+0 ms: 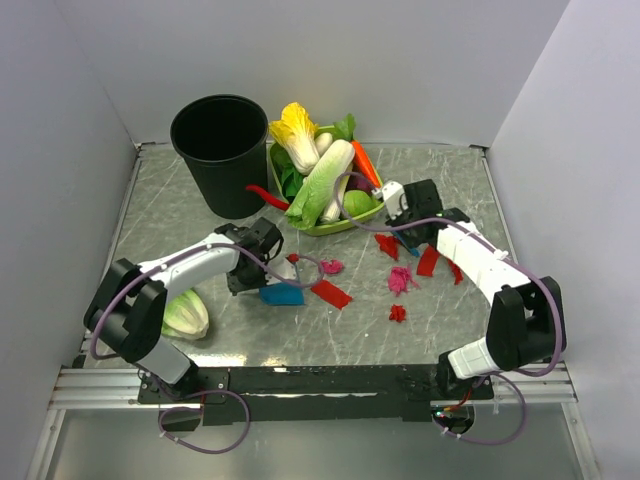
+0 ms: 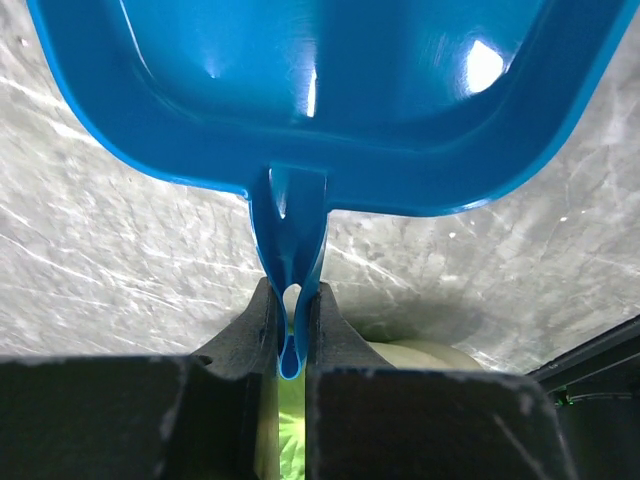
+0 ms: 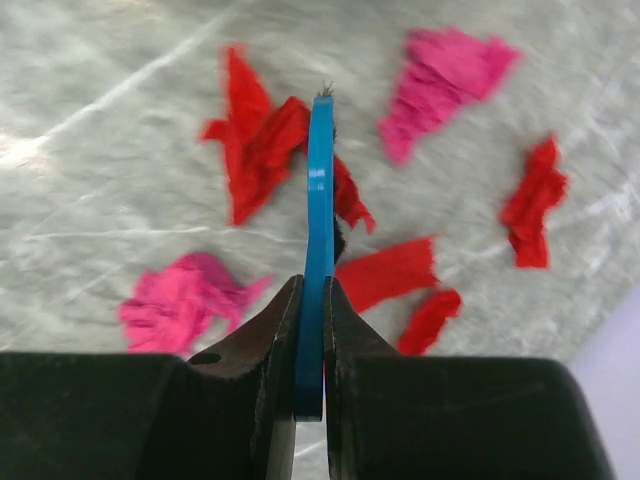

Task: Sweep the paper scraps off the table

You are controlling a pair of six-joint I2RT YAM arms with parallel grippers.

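Over the table, left fingers grip the blue dustpan, right fingers the blue brush.

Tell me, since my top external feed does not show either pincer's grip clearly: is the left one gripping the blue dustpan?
Observer: Yes. The left wrist view shows the left pincer shut on the thin handle of the dustpan, with the pan pointing away from it.
Operator: And the right one?
Observer: The right pincer is shut on a flat blue tool, seen edge-on by its wrist camera.
Operator: Is that tool among the scraps?
Observer: Yes. Red and pink paper scraps lie on the table on both sides of it.
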